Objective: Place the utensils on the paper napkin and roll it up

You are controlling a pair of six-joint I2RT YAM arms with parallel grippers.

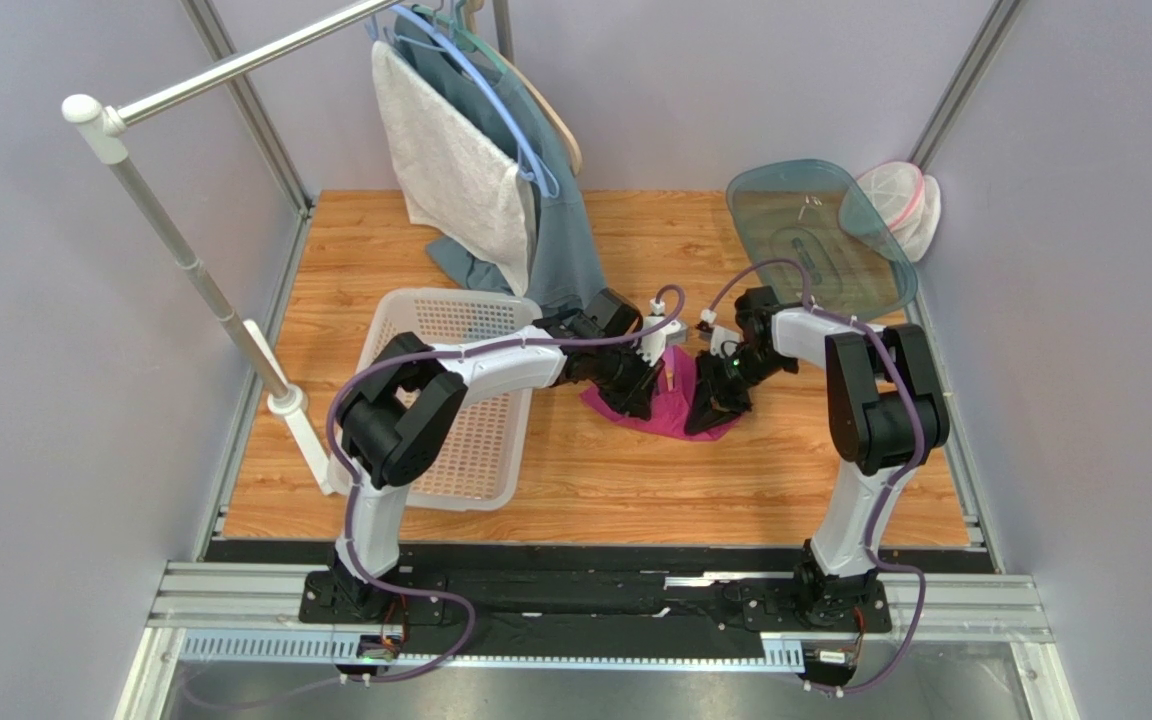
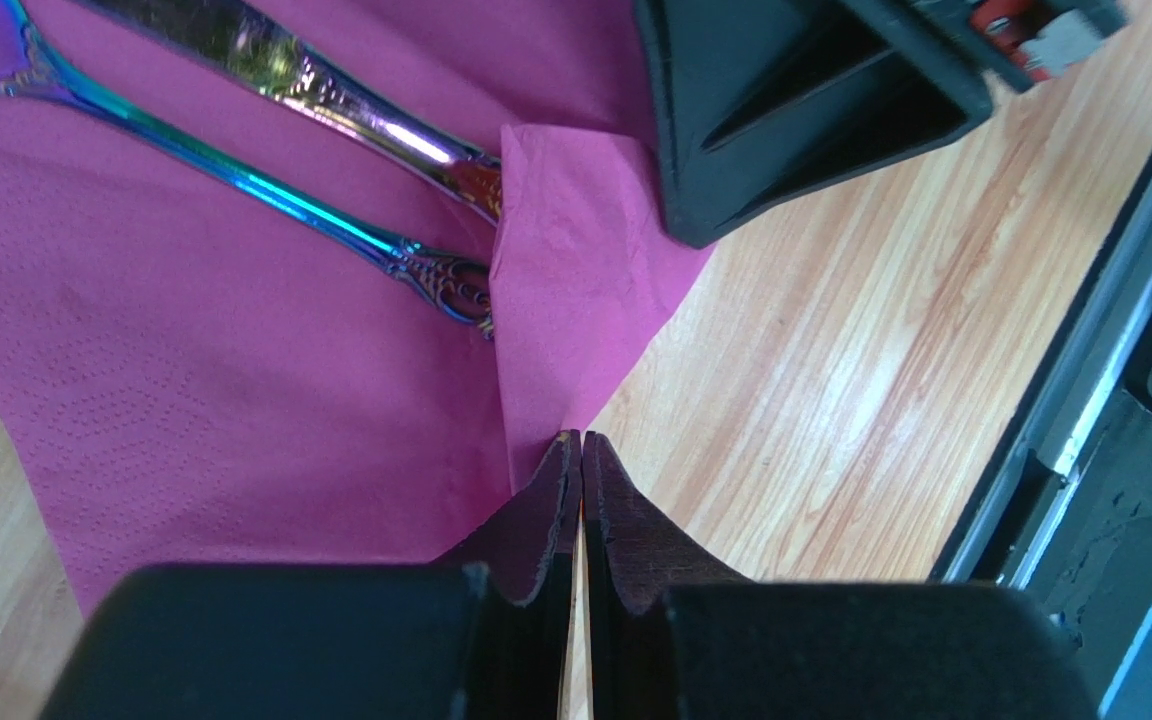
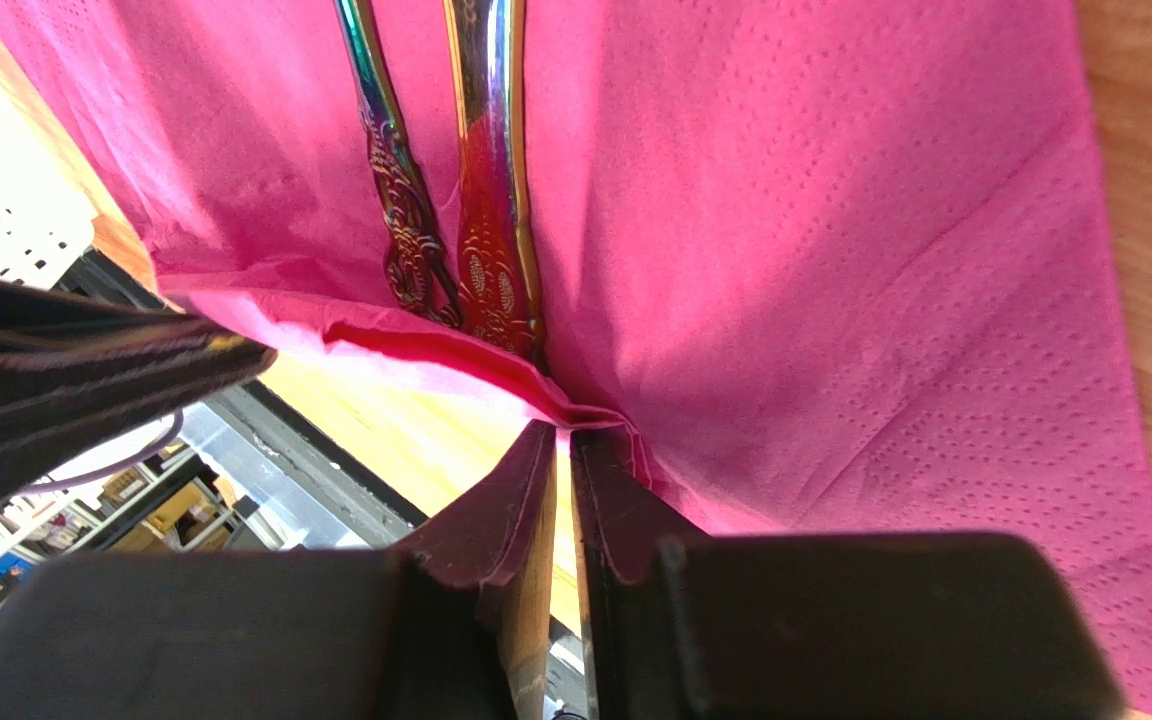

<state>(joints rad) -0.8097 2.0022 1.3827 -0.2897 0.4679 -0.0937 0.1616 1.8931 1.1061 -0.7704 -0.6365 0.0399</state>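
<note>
The paper napkin (image 1: 671, 411) lies spread on the wooden tabletop (image 1: 687, 495) in the middle of the scene, between the two arms. On it rest the utensils (image 2: 244, 177) – two slim, shiny pieces with ornate handles, side by side and nearly parallel. One is tinted blue-green, the other purple and gold. Their handle ends reach the napkin's near edge, where a flap of paper is lifted and folded up against them. The left pincer (image 2: 581, 450) is closed, its tips pressed together on that raised flap at the paper's border. The right pincer (image 3: 564, 438) is closed too, pinching the same creased edge just below the handle ends – each wrist camera shows the other arm's black fingers close by. Left of the napkin sits a white basket (image 1: 402, 318). Behind it, a grey-white towel (image 1: 455, 173) and a teal cloth (image 1: 567, 248) hang from a rail. A clear lid (image 1: 808, 225) lies at the back right.
</note>
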